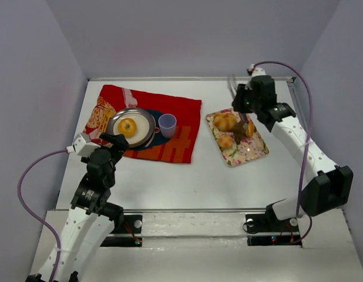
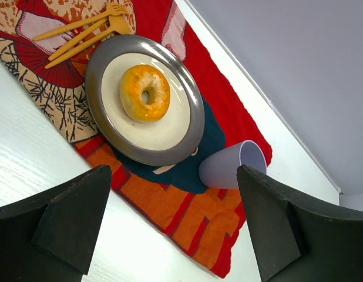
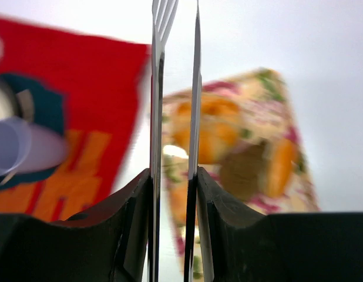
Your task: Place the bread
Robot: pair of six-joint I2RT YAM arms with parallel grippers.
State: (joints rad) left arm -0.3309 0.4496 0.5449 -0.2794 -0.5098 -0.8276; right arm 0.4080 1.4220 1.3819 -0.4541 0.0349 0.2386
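Top view: the bread lies on the plate; the right gripper hangs above the tray. Left wrist: the left gripper is spread, empty. Right wrist: it pinches tongs, probably best set down slowly, away from the plate.

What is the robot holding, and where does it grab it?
The right gripper squeezes metal tongs by their two arms. The left gripper is open, holding nothing.
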